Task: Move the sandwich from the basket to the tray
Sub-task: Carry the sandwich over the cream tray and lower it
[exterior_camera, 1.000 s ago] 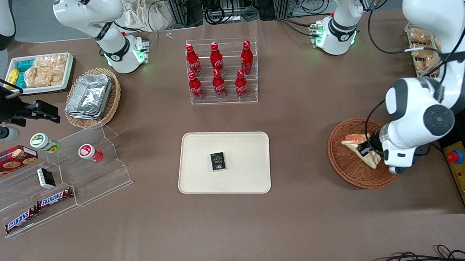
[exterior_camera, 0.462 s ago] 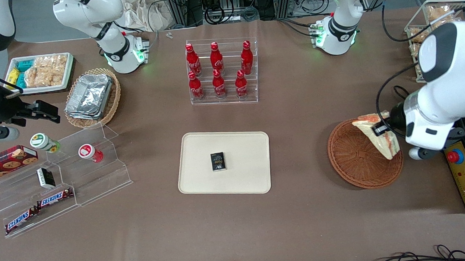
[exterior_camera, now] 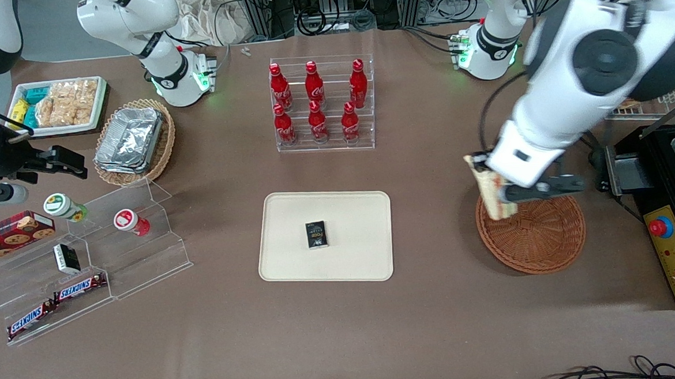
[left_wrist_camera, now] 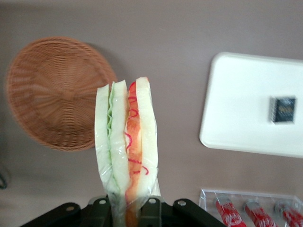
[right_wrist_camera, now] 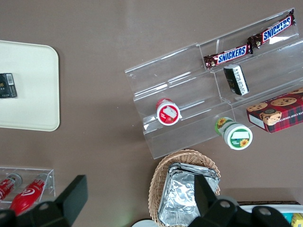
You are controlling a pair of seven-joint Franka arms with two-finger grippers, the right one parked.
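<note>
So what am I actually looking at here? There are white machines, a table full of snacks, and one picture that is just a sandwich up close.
The white machines are robot arms bolted to a table; only one is working. The wide picture looks down at the table from the front. The close-up comes from a camera on the working arm's wrist, and the third from the parked arm's wrist.

The working arm's gripper, a two-finger clamp, is shut on a sandwich and holds it in the air above the edge of the round brown basket, which now has nothing in it. In the wrist picture the sandwich stands on edge, showing its green and orange filling.

Nearer the table's middle lies a cream tray with a small dark box on it. Farther from the front camera stands a clear rack of red bottles.
</note>
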